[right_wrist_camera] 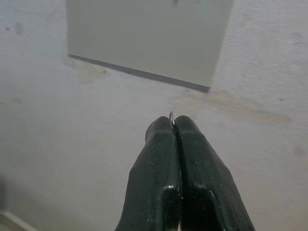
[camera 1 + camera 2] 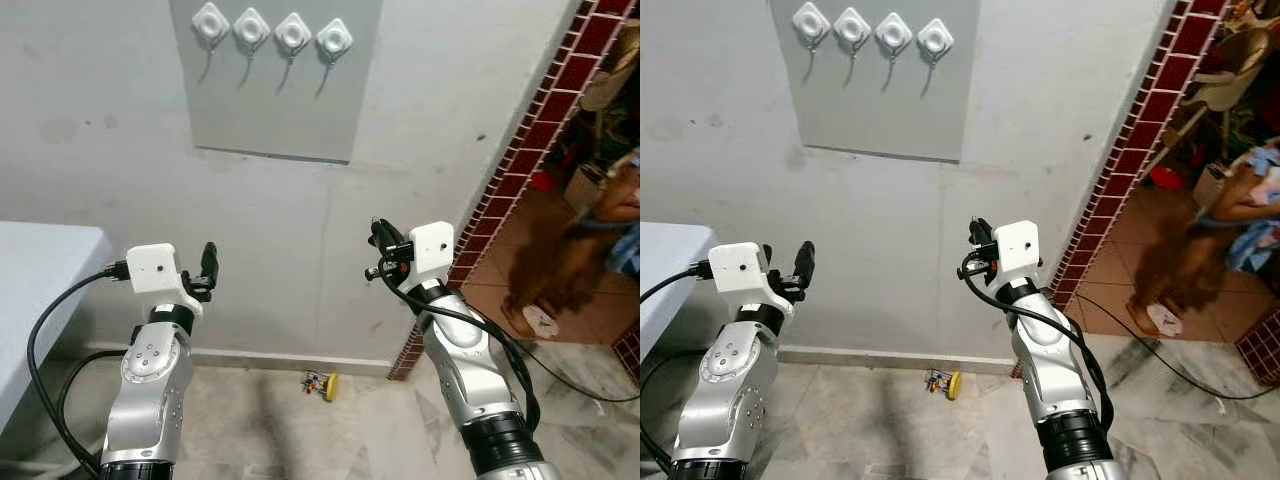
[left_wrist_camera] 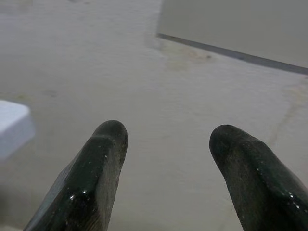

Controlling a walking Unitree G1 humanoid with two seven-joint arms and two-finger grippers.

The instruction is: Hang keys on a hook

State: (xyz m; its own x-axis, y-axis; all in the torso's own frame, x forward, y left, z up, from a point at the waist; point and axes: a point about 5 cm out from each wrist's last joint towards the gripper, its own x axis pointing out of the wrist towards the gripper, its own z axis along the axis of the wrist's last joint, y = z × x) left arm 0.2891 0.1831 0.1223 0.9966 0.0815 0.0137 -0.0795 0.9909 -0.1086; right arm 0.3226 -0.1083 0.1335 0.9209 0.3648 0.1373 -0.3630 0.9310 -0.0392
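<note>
right tool (image 1: 174, 126) raised in front of the pale wall (image 2: 100, 120), black fingers (image 1: 197, 163) pressed tight together, a sliver of thin metal ring (image 1: 172, 115) poking out at the very tips; possibly part of a key ring, too small to tell. aimed up toward the lower edge of the grey board (image 2: 290, 110) mounted on the wall above. left tool (image 3: 166, 139) also raised at about the same height, fingers (image 3: 96, 178) spread well apart with nothing between them, pointed at bare wall just below the board's corner.

higher up, four white diamond-shaped hooks (image 2: 271, 30) in a row across the top of the grey board, each with a thin metal hook hanging beneath, nothing hung on any of them.

down on the marbled floor (image 2: 260, 430), close to the base of the wall and between the two silver arms, a small toy-like object with a yellow wheel, well below both tools.

off to the robot's left, the corner of a white surface (image 2: 40, 270). off to the right, a red brick-tiled wall edge (image 2: 530, 150) opening onto a tiled area, with a person's legs (image 2: 560, 270) and a sandal there, blurred.
</note>
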